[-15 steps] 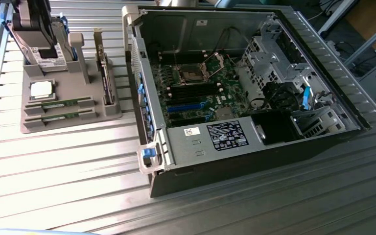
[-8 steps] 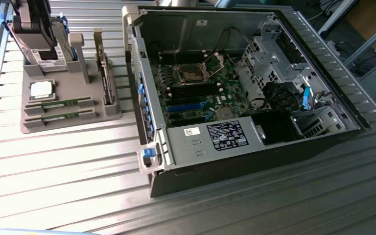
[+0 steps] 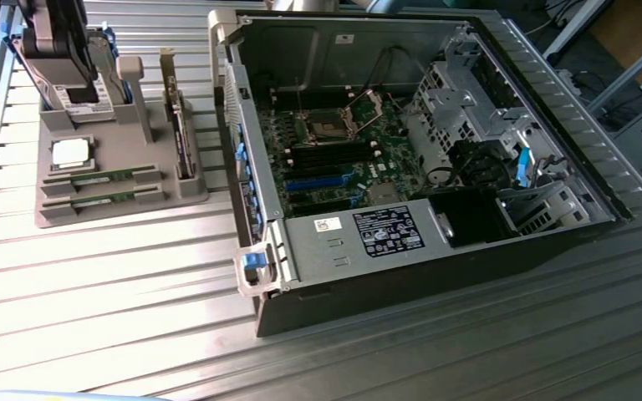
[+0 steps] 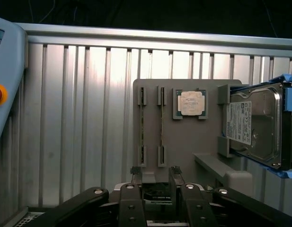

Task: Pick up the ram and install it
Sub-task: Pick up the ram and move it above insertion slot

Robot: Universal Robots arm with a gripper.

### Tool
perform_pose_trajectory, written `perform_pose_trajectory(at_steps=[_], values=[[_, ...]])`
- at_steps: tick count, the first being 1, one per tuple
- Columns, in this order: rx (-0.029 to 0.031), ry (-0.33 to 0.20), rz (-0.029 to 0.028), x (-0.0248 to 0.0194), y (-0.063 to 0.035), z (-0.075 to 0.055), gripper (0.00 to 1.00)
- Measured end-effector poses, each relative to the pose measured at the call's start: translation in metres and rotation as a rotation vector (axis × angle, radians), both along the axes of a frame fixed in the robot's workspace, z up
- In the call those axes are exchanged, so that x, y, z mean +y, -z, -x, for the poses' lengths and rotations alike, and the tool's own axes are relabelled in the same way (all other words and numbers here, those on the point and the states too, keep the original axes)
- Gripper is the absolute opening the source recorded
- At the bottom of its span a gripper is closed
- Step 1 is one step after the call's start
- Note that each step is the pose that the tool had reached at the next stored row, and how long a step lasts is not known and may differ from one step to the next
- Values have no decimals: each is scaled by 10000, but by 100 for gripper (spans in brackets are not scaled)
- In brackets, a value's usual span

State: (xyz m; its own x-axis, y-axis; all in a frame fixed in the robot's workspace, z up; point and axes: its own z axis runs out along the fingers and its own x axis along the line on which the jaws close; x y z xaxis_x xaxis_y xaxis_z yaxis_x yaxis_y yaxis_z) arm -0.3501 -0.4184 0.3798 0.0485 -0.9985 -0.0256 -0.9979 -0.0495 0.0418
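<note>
Wrist view: pincer (image 4: 154,176) is part open, empty; the ram (image 4: 162,127) points lengthwise toward it

2 thin green ram sticks (image 3: 104,175) on edge, parallel, side by side in gray holder (image 4: 188,137) slots

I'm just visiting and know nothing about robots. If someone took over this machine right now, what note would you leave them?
Gripper: fingers open, holding nothing, close to the edge of the tray.
Ram: two sticks, both lying in slots on the tray. The inner stick is beside the CPU; the outer stick is one slot further out.
Done: nothing yet; neither stick has been lifted.
Left: the whole job, picking up a stick and seating it on the motherboard inside the open case.
</note>
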Motion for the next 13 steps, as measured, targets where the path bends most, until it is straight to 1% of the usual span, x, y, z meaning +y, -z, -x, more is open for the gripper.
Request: perform_pose_trajectory(at_steps=[13], values=[[0, 0, 0, 0, 29, 12, 36]])
